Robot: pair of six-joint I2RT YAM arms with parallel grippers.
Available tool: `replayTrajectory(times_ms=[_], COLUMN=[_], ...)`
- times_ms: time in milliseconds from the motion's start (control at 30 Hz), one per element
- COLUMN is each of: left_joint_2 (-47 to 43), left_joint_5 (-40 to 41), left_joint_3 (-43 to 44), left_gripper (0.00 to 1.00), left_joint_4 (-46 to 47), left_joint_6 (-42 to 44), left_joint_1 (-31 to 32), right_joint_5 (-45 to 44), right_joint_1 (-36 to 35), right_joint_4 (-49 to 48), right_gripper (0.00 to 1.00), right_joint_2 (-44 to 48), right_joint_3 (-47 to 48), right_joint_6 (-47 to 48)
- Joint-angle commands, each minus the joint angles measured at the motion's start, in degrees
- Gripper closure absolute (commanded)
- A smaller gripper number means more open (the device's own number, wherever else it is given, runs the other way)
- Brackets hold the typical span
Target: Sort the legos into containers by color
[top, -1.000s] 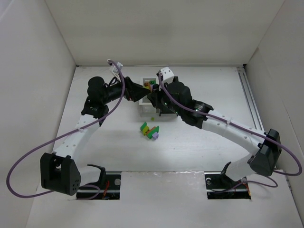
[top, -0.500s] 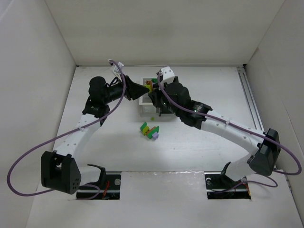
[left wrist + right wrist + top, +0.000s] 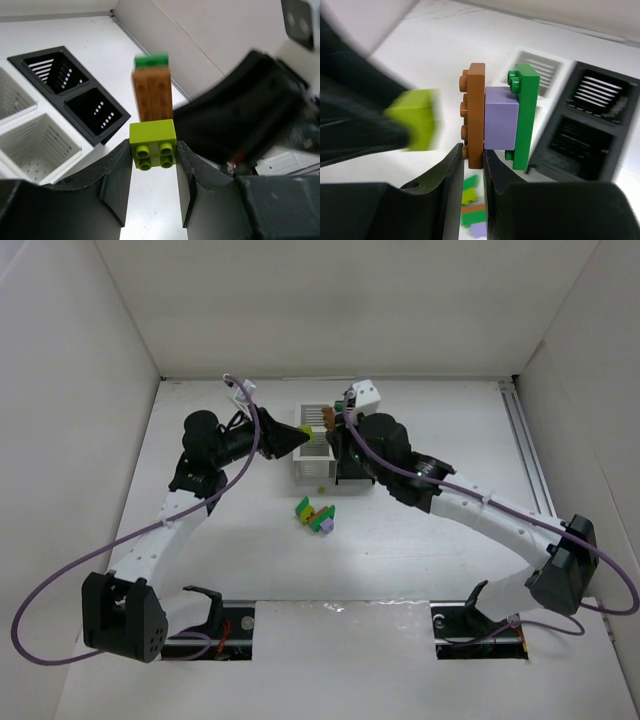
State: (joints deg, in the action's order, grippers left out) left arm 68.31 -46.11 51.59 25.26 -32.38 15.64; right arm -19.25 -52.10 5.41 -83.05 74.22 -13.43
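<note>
Left end effector [image 3: 152, 156] grips 1 lime brick [image 3: 152, 144]; right end effector [image 3: 474, 156] clamps 3-brick stack [image 3: 498, 120] just right of it, w/ a gap.

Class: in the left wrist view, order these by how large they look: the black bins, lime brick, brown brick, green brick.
1. black bins
2. lime brick and brown brick: about alike; the lime one is nearer the camera, so unranked.
3. green brick, only an edge showing.
</note>
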Motion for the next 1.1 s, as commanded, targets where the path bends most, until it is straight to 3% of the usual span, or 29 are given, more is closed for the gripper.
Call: replayTrajectory(times_ms=[0, 133, 300, 400, 433, 667, 833, 1067], left_joint_2=[-5.29, -6.44, -2.32, 8.47, 14.51, 31.69, 37.67, 42.87], left_joint_5=[-1.7, -2.23, 3.47, 11.54, 16.44, 24.39, 26.42, 26.95], left_joint_3=[-2.89, -4.04, 2.18, 13.14, 21.01, 45.14, 49.21, 54.92], left_gripper=[1.0, 1.0, 1.0, 1.0, 1.0, 1.0, 1.0, 1.0], left_joint_4=[-1.09, -3.1, -7.58, -18.36, -24.75, -39.13, -42.83, -46.0], left_joint_6=[1.44, 2.23, 8.02, 14.34, 18.28, 24.64, 26.49, 27.81], left_joint_1=[-2.35, -3.94, -3.95, -2.38, -1.06, 0.35, 1.85, 4.22], right_joint_5=[-5.8, -5.8, -5.19, -4.66, -4.66, 4.46, 15.45, 20.04], right_joint_1=[5.68, 7.97, 8.5, 9.03, 9.03, 10.17, 11.58, 11.05], right_joint_4=[-2.6, -1.98, -1.45, -1.45, -1.45, -0.31, 0.3, 0.92], right_gripper=[1.0, 1.0, 1.0, 1.0, 1.0, 1.0, 1.0, 1.0], right_joint_2=[4.9, 7.1, 9.74, 11.06, 11.93, 18.08, 22.92, 25.04], right_joint_3=[-0.65, -3.28, -8.55, -11.54, -12.07, -16.38, -20.33, -21.92], right_joint_6=[0.6, 1.21, 4.55, 8.15, 9.46, 14.04, 16.15, 18.17])
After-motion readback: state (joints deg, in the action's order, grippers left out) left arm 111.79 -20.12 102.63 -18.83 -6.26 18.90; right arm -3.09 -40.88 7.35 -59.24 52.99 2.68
